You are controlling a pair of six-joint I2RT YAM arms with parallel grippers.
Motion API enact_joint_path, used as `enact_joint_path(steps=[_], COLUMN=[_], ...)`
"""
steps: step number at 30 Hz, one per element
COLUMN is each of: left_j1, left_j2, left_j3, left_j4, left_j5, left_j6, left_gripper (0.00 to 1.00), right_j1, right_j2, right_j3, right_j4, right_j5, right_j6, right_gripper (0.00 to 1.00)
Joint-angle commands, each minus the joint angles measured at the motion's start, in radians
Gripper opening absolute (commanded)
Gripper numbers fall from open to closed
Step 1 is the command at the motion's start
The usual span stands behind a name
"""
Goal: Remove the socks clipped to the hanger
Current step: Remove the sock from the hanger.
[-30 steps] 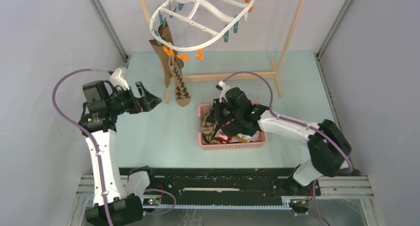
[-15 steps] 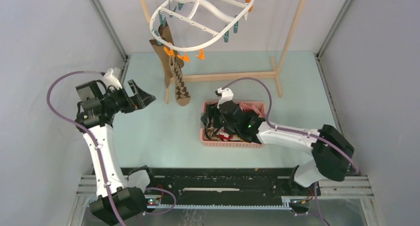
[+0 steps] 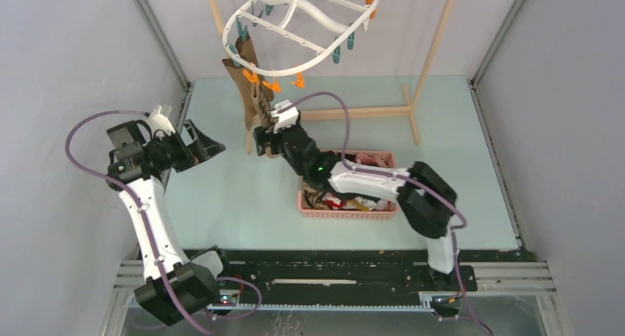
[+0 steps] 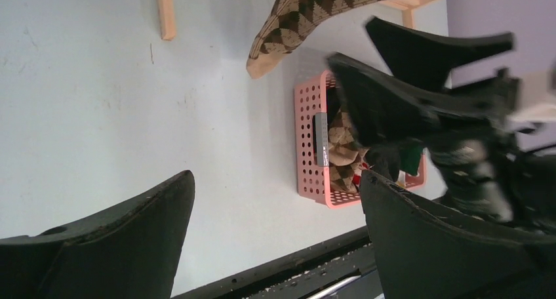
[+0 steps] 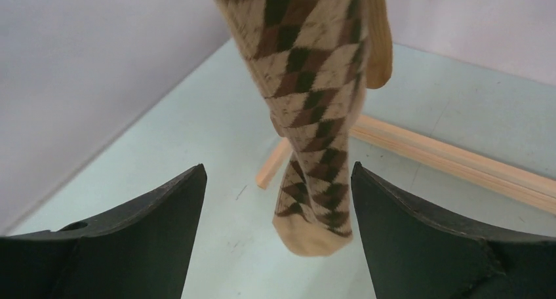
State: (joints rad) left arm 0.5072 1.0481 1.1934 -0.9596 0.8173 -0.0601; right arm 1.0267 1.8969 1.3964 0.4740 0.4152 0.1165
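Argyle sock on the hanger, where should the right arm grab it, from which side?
Grip the argyle sock at mid-leg, above the foot, approaching level from the arms' side. It hangs straight down from the hanger, toe lowest, lined up between the open jaws of the right gripper; a downward pull should unclip it.

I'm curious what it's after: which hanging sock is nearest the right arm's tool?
The diamond-patterned sock, dangling directly ahead of the open right tool. The plain tan sock has no pattern and hangs partly behind it.

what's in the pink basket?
Heaped socks: argyle, red-and-white, pink. The right arm crosses the basket, hiding part of it; anything beneath the top layer is covered.
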Motion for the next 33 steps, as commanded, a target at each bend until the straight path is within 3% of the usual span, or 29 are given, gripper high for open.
enact_joint_path(steps=[1, 5, 9, 12, 16, 23, 30, 33], left_j1=[0.012, 0.012, 0.012, 0.011, 0.012, 0.011, 0.011, 0.01], left_j2=[-0.023, -0.027, -0.032, -0.039, -0.054, -0.085, -0.099, -0.105], left_j3=[0.064, 0.053, 0.035, 0.03, 0.031, 0.037, 0.039, 0.031], left_j4=[-0.027, -0.025, -0.016, -0.017, -0.018, -0.015, -0.022, -0.023], left_j5=[0.044, 0.059, 0.074, 0.077, 0.091, 0.137, 0.14, 0.159], left_j6=[0.034, 0.032, 0.028, 0.033, 0.03, 0.023, 0.02, 0.023], left_gripper=[1.0, 1.0, 1.0, 1.0, 1.0, 1.0, 1.0, 1.0], right_j1=[-0.02, -0.03, -0.031, -0.028, -0.019, -0.013, -0.03, -0.045], right_j2=[0.143, 0.242, 0.295, 0.275, 0.208, 0.019, -0.096, -0.151], right_j3=[0.153, 0.204, 0.259, 0.238, 0.165, -0.019, -0.128, -0.182], right_j4=[0.083, 0.242, 0.23, 0.227, 0.266, 0.333, 0.352, 0.378], right_j5=[0.054, 0.066, 0.073, 0.02, -0.041, -0.243, -0.328, -0.469], right_j6=[-0.128, -0.228, -0.259, -0.247, -0.231, -0.132, 0.004, 0.106], right_gripper=[0.89, 0.82, 0.71, 0.46, 0.02, 0.0, 0.0, 0.0])
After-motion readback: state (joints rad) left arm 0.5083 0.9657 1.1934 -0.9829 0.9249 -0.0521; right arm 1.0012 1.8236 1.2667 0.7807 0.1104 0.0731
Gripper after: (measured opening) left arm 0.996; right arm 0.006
